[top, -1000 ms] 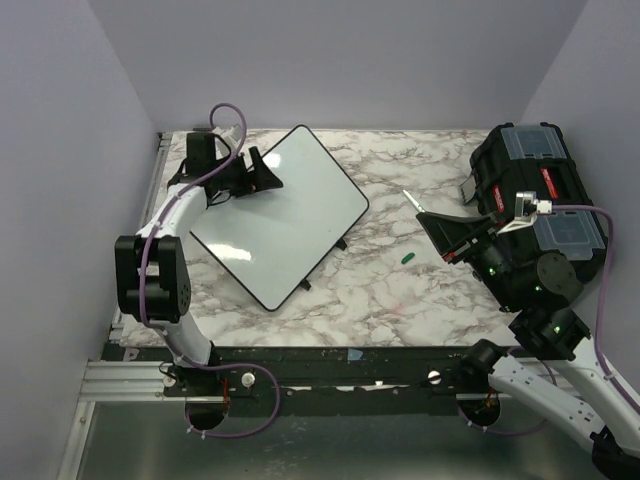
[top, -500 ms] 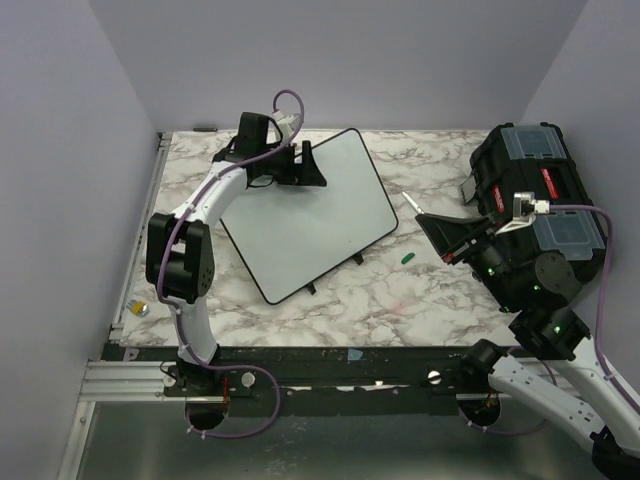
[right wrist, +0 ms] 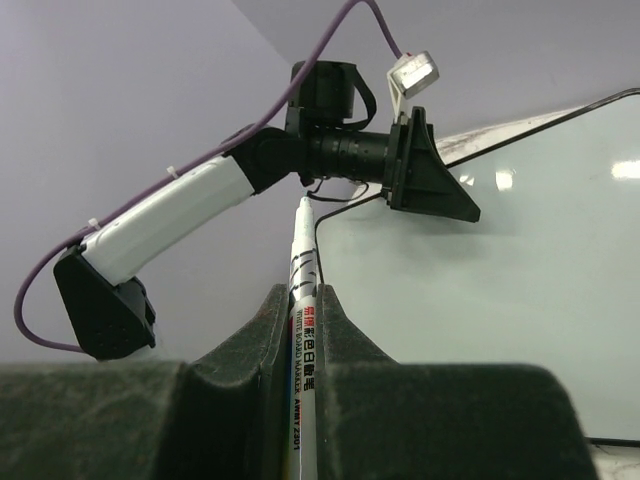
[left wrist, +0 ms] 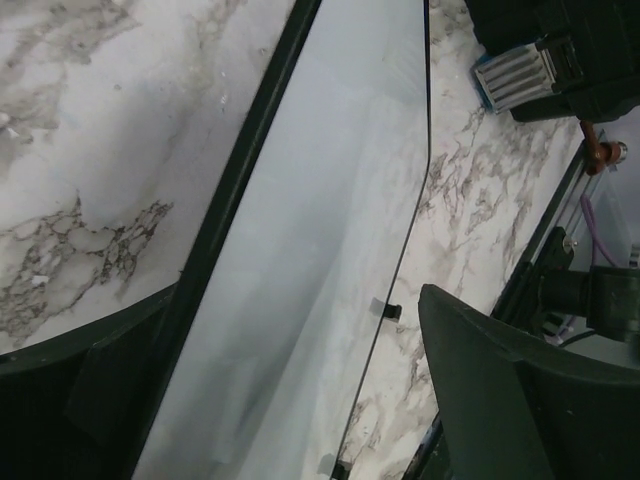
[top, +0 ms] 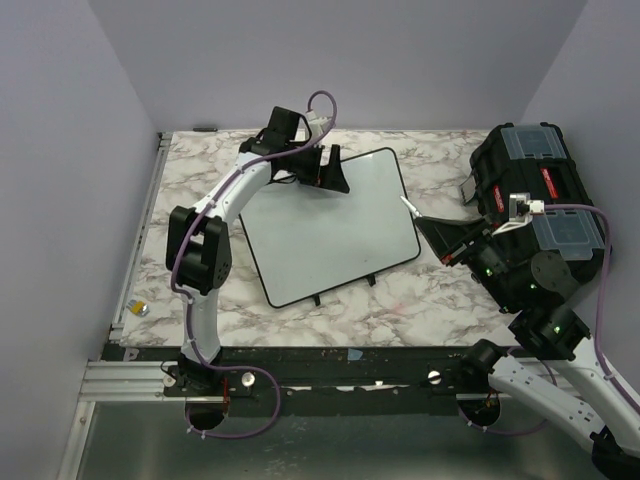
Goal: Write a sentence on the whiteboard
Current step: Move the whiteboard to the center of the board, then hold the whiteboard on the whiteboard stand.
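Right hand (right wrist: 303, 300), slim marker (right wrist: 302, 255) pinched — glossy whiteboard (right wrist: 500, 300)

Overhead view looks down; both wrist views, close and low, share the whiteboard (top: 335, 225).

The left arm (top: 245, 185) now reaches farther right, and the left pincer (top: 335, 172) with it, jaws spread astride the whiteboard's far edge. The whiteboard (top: 330, 235) lies turned and shifted right; its right corner, earlier well apart from the right pincer (top: 425, 222), is now just beside the marker (top: 408, 205) held there. The green bit left of that pincer no longer shows. A small yellow thing (top: 140, 308) shows on the worktop (top: 400, 300), well apart from the left pincer.
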Available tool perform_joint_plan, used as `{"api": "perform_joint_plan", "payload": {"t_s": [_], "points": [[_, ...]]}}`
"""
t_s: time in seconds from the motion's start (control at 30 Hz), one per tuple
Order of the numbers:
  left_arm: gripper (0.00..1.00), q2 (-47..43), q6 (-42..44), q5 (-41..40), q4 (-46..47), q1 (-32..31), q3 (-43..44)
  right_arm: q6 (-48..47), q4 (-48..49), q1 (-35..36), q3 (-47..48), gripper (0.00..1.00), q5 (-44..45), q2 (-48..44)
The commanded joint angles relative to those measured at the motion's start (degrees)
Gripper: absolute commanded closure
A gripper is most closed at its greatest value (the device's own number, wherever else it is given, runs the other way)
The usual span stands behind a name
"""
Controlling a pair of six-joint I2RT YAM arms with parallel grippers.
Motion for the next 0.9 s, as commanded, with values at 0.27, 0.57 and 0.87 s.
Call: {"api": "perform_joint_plan", "payload": {"t_s": [0.27, 0.57, 0.87], "points": [[0.09, 1.3, 8.6, -5.0, -12.0, 2.2, 12.8, -0.1, -1.7, 0.2, 0.9, 0.99, 0.0, 0.6], [0.18, 1.5, 14.3, -4.8, -15.5, 7.0, 9.8, 0.6, -2.5, 0.2, 1.1, 0.99, -0.1, 0.9], [0.31, 1.3, 15.3, -0.2, -13.0, 10.8, 4.5, 0.6, -2.2, 0.3, 1.3, 0.99, -1.4, 2.1]]}}
